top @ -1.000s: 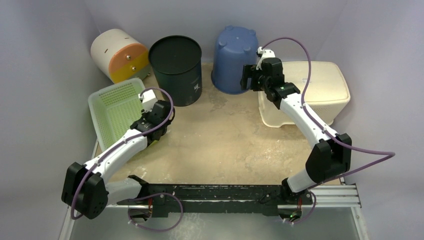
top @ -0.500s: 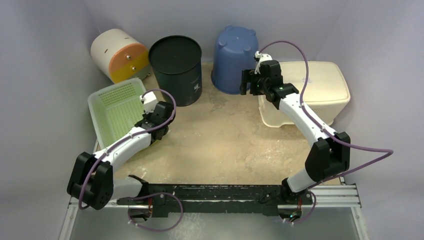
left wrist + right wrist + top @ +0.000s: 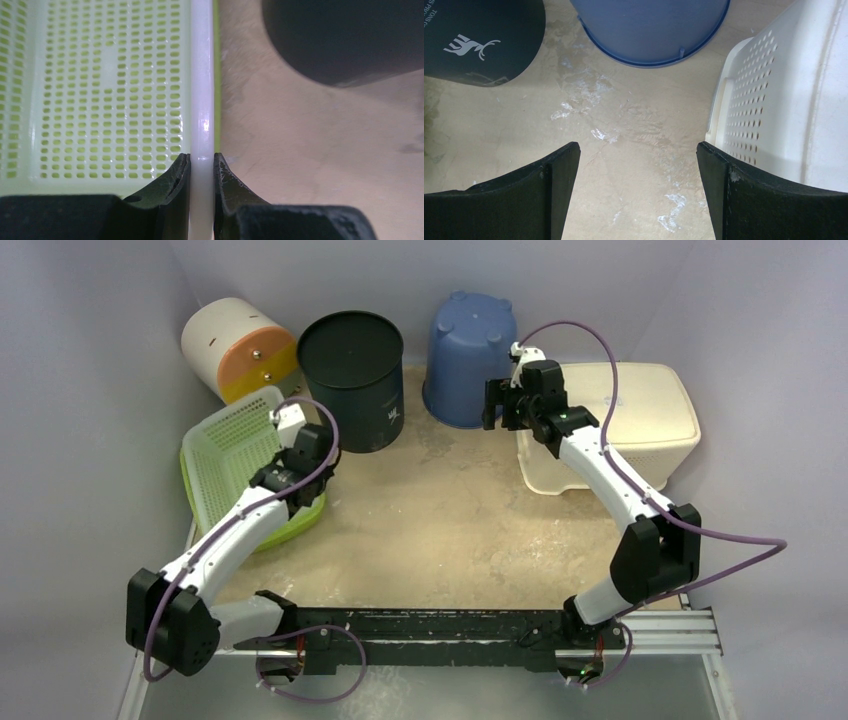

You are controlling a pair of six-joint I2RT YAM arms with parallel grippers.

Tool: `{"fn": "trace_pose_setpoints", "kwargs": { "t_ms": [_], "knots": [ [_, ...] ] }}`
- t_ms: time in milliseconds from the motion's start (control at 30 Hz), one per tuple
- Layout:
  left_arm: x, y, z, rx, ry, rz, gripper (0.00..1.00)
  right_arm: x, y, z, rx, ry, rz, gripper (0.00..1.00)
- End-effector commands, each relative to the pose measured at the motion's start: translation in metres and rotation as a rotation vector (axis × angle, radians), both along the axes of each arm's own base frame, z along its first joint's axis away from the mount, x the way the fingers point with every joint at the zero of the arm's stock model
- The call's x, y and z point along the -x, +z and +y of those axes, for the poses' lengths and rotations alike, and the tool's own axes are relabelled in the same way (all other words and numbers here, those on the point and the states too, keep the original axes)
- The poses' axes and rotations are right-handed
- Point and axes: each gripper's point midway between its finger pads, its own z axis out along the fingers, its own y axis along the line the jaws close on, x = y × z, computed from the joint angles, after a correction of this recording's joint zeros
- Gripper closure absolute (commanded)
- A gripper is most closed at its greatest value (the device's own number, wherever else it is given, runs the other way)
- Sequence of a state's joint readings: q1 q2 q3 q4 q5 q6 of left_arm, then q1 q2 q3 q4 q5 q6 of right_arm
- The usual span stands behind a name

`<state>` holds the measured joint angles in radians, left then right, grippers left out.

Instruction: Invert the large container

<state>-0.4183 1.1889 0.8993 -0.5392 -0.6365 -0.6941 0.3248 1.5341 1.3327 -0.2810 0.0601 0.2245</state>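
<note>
Left gripper (image 3: 202, 160) clamps green basket (image 3: 232, 445) rim at table's 9 o'clock; advise lifting before rolling, clear of black bin (image 3: 352, 380) at 11 o'clock; right gripper (image 3: 638, 150) wide, empty.

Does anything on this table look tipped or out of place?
Yes. The green basket is tilted up, its rim pinched in the left gripper, and the white-and-orange canister at back left lies on its side.
</note>
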Motion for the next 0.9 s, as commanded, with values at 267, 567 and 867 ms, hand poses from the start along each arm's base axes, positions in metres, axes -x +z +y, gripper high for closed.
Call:
{"fn": "trace_pose_setpoints", "kwargs": {
  "t_ms": [267,567,867],
  "knots": [
    [0.007,0.161,-0.048,0.223,-0.257,-0.168,1.0,-0.02,0.016,-0.007,0.017,-0.006,-0.076,0.11],
    [0.032,0.25,-0.063,0.344,-0.37,-0.264,1.0,-0.026,0.026,-0.019,0.036,-0.028,-0.11,0.11],
    [0.056,0.321,-0.029,0.355,-0.262,-0.453,1.0,-0.024,0.027,-0.022,0.034,-0.03,-0.115,0.11]
  ]
}}
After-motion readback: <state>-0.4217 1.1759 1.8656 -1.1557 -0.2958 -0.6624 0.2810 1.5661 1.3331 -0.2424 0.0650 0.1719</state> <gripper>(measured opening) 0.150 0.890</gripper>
